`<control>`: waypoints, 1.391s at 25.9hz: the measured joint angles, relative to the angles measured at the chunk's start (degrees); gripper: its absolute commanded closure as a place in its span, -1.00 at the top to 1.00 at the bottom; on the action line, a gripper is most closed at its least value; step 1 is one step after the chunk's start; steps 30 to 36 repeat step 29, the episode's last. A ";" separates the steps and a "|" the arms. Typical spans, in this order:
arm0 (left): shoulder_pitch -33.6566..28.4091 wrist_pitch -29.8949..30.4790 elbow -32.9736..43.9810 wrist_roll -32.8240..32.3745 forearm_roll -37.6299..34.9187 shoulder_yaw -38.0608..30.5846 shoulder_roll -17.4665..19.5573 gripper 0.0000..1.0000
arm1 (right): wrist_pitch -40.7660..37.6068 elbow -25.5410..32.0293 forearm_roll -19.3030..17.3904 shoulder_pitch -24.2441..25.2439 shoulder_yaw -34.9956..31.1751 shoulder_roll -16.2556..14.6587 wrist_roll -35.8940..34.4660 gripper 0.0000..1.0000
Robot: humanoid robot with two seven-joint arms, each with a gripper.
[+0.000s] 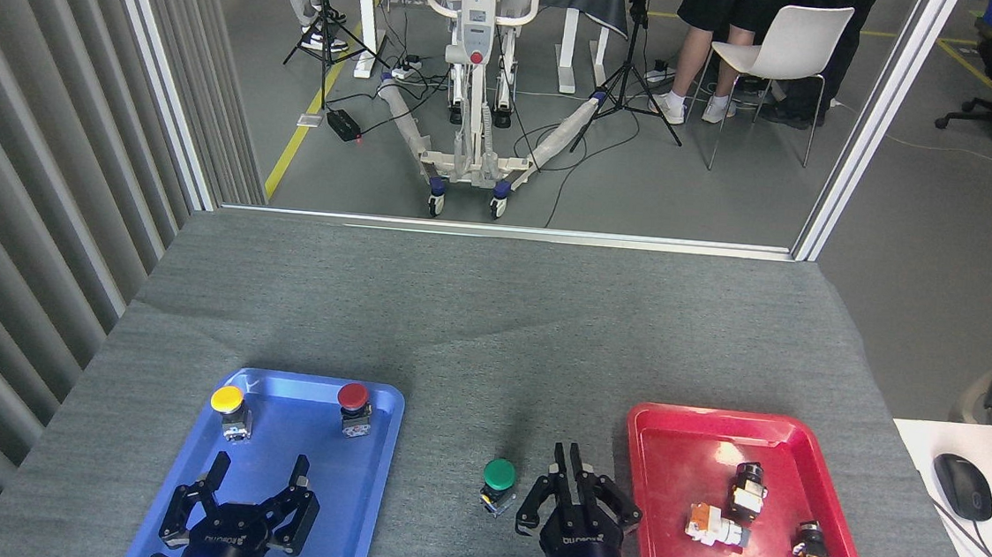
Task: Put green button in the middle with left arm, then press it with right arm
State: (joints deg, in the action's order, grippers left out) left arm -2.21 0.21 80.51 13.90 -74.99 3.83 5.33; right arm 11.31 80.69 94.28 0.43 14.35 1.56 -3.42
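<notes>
The green button (498, 482) stands upright on the bare grey tablecloth, the middle (488, 375), between the two trays. Just to its right, a small gap apart, is my right gripper (568, 462), its fingers together in a point and holding nothing. Over the near part of the blue tray (376, 446), my left gripper (259, 469) hangs open and empty, well left of the green button.
In the blue tray stand a yellow button (228, 408) and a red button (353, 406). The red tray (679, 426) on the right holds several small switch parts (745, 488). A computer mouse (962, 485) lies on a white desk at far right.
</notes>
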 measured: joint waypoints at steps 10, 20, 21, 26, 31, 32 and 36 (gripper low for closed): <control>0.05 0.06 -0.16 -0.18 0.04 -0.05 -0.04 0.98 | -7.22 5.89 -5.33 5.07 -9.25 -4.43 -0.70 0.99; -0.07 1.36 -0.16 -0.19 0.06 -0.05 -0.06 0.98 | -7.62 7.58 -5.77 7.24 -11.43 -5.47 -0.76 0.99; -0.07 1.49 -0.16 -0.20 0.06 -0.05 -0.06 0.98 | -7.62 7.62 -5.77 7.28 -11.51 -5.48 -0.71 0.99; 0.02 3.25 -0.49 -0.20 -0.15 0.07 0.09 0.98 | -7.59 7.84 -5.78 7.38 -11.61 -5.51 -0.59 1.00; 0.61 6.15 -1.76 0.00 -0.48 0.23 0.04 0.98 | -7.53 7.92 -5.78 7.39 -11.62 -5.47 -0.59 0.99; 0.61 6.15 -1.76 0.00 -0.48 0.23 0.04 0.98 | -7.53 7.92 -5.78 7.39 -11.62 -5.47 -0.59 0.99; 0.61 6.15 -1.76 0.00 -0.48 0.23 0.04 0.98 | -7.53 7.92 -5.78 7.39 -11.62 -5.47 -0.59 0.99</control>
